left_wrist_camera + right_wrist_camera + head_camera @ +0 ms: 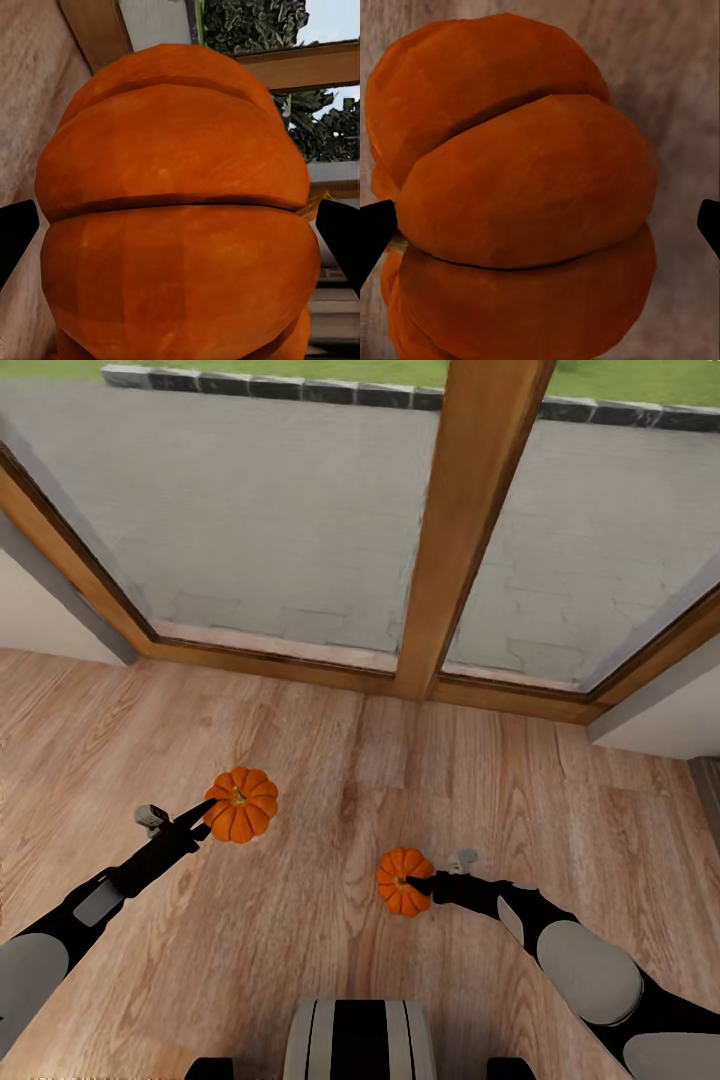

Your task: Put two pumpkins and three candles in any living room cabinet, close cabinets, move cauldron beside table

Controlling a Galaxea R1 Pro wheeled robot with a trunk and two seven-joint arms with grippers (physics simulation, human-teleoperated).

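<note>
Two small orange ribbed pumpkins hang above the wooden floor. My left gripper (212, 810) is shut on the left pumpkin (241, 804). In the left wrist view that pumpkin (176, 217) sits between the black fingertips (15, 236). My right gripper (420, 885) is shut on the right pumpkin (402, 881), which is nearer to me. Seen from the right wrist, this pumpkin (517, 195) sits between the dark fingertips (373, 229). The candles, cabinet, cauldron and table are out of view.
A large floor-level window (260, 520) with a wooden frame and a thick centre post (470, 520) stands straight ahead. White wall (40, 610) flanks it on both sides. Wooden floor (330, 760) stretches between me and the window.
</note>
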